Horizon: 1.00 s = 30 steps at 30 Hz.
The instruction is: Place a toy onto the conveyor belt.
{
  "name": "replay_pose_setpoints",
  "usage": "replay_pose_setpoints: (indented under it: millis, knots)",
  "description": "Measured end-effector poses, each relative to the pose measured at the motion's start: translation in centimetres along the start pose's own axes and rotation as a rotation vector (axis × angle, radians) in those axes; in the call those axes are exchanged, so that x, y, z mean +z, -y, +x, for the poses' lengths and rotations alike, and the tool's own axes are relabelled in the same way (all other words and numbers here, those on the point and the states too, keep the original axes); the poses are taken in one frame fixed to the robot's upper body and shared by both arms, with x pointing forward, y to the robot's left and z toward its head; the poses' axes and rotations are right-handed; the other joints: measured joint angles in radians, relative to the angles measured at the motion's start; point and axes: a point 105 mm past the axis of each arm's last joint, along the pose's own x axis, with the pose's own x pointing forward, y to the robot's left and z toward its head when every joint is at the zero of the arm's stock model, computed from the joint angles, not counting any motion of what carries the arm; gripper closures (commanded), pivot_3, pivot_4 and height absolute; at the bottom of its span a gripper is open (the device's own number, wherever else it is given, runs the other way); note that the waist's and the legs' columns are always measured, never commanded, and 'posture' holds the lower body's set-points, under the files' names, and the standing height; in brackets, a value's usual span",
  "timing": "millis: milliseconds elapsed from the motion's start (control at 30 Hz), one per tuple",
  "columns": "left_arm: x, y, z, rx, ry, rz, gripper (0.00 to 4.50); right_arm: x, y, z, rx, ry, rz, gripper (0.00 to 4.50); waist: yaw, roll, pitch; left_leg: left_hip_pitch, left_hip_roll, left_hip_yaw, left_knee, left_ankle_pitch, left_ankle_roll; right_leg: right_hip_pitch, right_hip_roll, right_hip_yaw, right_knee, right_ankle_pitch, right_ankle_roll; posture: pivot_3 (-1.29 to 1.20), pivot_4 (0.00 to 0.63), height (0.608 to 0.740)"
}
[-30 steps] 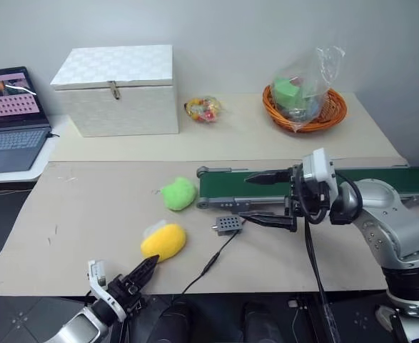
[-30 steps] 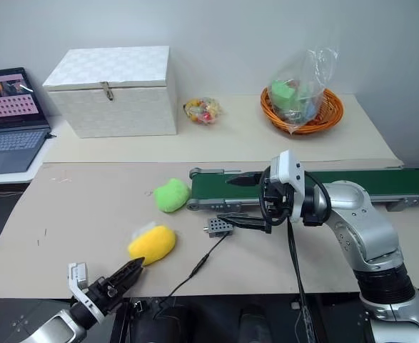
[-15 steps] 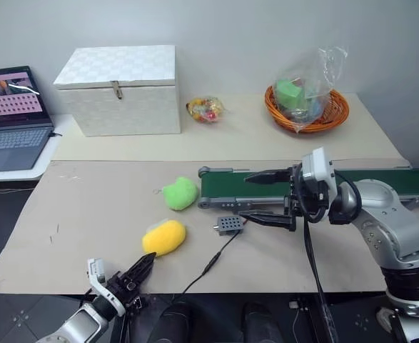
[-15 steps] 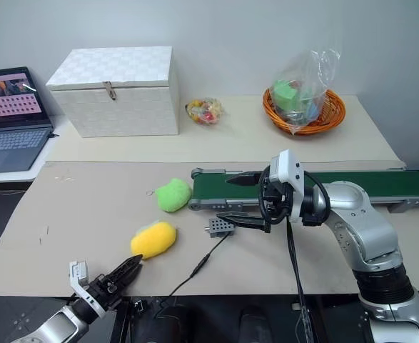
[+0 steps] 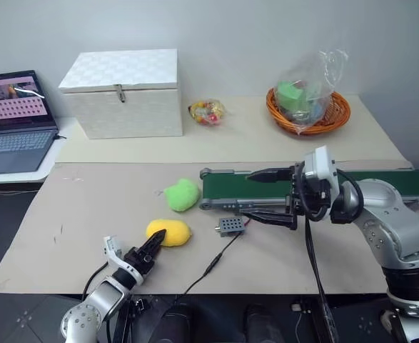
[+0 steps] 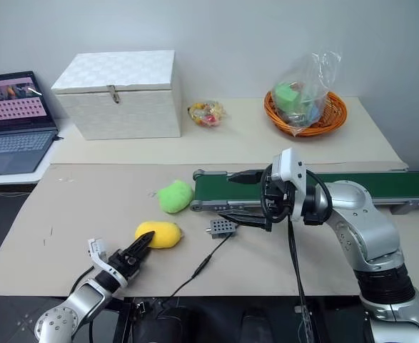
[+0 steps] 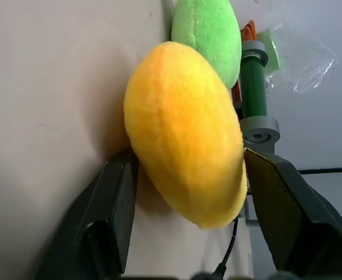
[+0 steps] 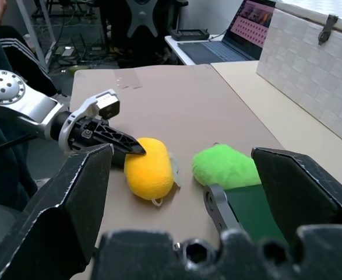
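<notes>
A yellow plush toy (image 5: 170, 231) lies on the brown table mat, near the front. My left gripper (image 5: 154, 241) reaches it from the near side and is open. The left wrist view shows the yellow toy (image 7: 185, 131) between the two black fingers (image 7: 115, 216), close to both. A green plush toy (image 5: 180, 194) rests just beyond it, against the left end of the conveyor belt (image 5: 227, 187). My right gripper (image 5: 258, 194) hovers open and empty over that end, pointing left.
A small grey box (image 5: 229, 226) with a black cable lies in front of the belt. At the back stand a white box (image 5: 120, 91), a laptop (image 5: 16, 121), a candy bag (image 5: 207, 111) and an orange basket (image 5: 308, 107) holding a plastic bag.
My left gripper has advanced over the table's front edge to the yellow toy, and its fingers now straddle it. The right arm has not moved.
</notes>
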Motion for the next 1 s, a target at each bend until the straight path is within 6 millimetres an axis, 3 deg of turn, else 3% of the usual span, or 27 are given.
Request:
replay_pose_setpoints:
  millis: [67, 100, 200, 333, 467, 600, 700, 833, 900, 967, 1000]
  knots:
    - [0.0, -0.1, 0.0, 0.003, 0.001, 0.0, 1.48, 0.0, 0.0, 0.0, 0.0, 0.0, 0.0, 0.0, 0.0, 0.0, 0.0, 0.0, 0.0, 0.0, 0.0, 0.0, 0.0, 0.0, 0.0, 0.0, 0.0, 0.0, 0.0, 0.0, 0.15, 0.738]
    - [0.0, -0.1, 0.0, 0.006, 0.002, 0.001, 2.0, 0.0, 0.0, 0.0, 0.0, 0.0, 0.0, 0.0, 0.0, 0.0, 0.0, 0.0, 0.0, 0.0, 0.0, 0.0, 0.0, 0.001, 0.0, 0.0, 0.0, 0.0, 0.0, 0.0, 0.15, 0.738]
    - [-0.2, -0.6, -0.1, 0.029, -0.003, -0.01, 2.93, 0.0, 0.0, 0.0, -0.001, 0.0, 0.001, 0.0, -0.002, 0.0, 0.0, 0.0, 0.0, 0.0, 0.0, 0.0, 0.0, 0.0, 0.0, 0.0, 0.0, 0.0, 0.0, 0.0, 0.15, 0.738]
    - [-0.1, 0.1, 0.1, -0.001, 0.001, -0.003, 4.25, 0.0, 0.1, 0.0, -0.003, 0.0, 0.001, 0.0, 0.0, 0.0, 0.0, 0.002, 0.0, 0.0, -0.001, 0.0, 0.0, 0.002, 0.0, 0.0, 0.0, 0.0, 0.0, 0.0, 0.15, 0.738]
    - [0.0, 0.1, 0.2, 0.015, 0.014, 0.017, 4.25, 0.0, 0.1, 0.0, -0.005, -0.001, 0.001, 0.0, 0.0, 0.001, 0.0, 0.006, 0.001, 0.0, -0.002, 0.0, 0.0, 0.005, 0.0, 0.0, 0.0, -0.005, 0.008, 0.0, 0.15, 0.738]
    - [1.5, 0.9, 0.6, 0.086, 0.067, 0.146, 4.25, -0.4, 0.4, -0.1, -0.015, -0.008, 0.011, 0.0, -0.002, -0.003, 0.002, 0.003, 0.001, 0.0, -0.002, 0.0, 0.0, 0.002, 0.001, 0.001, 0.0, -0.001, 0.001, 0.0, 0.15, 0.738]
    - [3.1, 4.3, 1.7, 0.122, 0.084, 0.44, 4.25, -0.6, 0.6, -0.1, -0.023, -0.012, 0.015, 0.0, 0.001, -0.006, 0.003, -0.001, 0.0, -0.001, -0.001, -0.001, -0.002, 0.0, 0.001, 0.001, -0.001, -0.001, 0.001, 0.0, 0.15, 0.738]
    - [6.1, 10.7, 3.9, 0.157, 0.168, 0.962, 4.25, -0.6, 0.5, 0.1, -0.017, -0.006, 0.018, 0.0, 0.006, -0.006, 0.004, -0.005, -0.001, 0.0, 0.0, 0.0, -0.002, -0.003, 0.001, 0.0, -0.001, 0.0, 0.0, 0.0, 0.15, 0.738]
    - [6.9, 11.8, 4.6, 0.222, 0.168, 1.199, 4.25, -0.6, 0.6, 0.2, -0.015, -0.007, 0.018, 0.0, 0.003, -0.006, 0.004, -0.005, 0.0, 0.002, -0.001, 0.0, -0.002, -0.004, 0.001, 0.001, 0.0, 0.0, 0.0, 0.0, 0.15, 0.738]
    - [8.0, 12.3, 5.9, 0.383, 0.15, 1.744, 4.25, -0.7, 0.6, 0.2, -0.018, -0.01, 0.015, 0.0, -0.002, -0.007, 0.004, -0.006, 0.0, 0.006, -0.002, 0.0, -0.002, -0.006, 0.003, 0.001, -0.001, 0.0, 0.0, 0.0, 0.15, 0.738]
    - [8.2, 12.6, 6.2, 0.403, 0.162, 1.87, 4.25, -0.7, 0.6, 0.3, -0.018, -0.009, 0.014, 0.0, -0.004, -0.007, 0.004, -0.008, 0.0, 0.008, -0.002, 0.0, -0.002, -0.009, 0.003, 0.002, 0.0, 0.0, 0.0, 0.0, 0.15, 0.738]
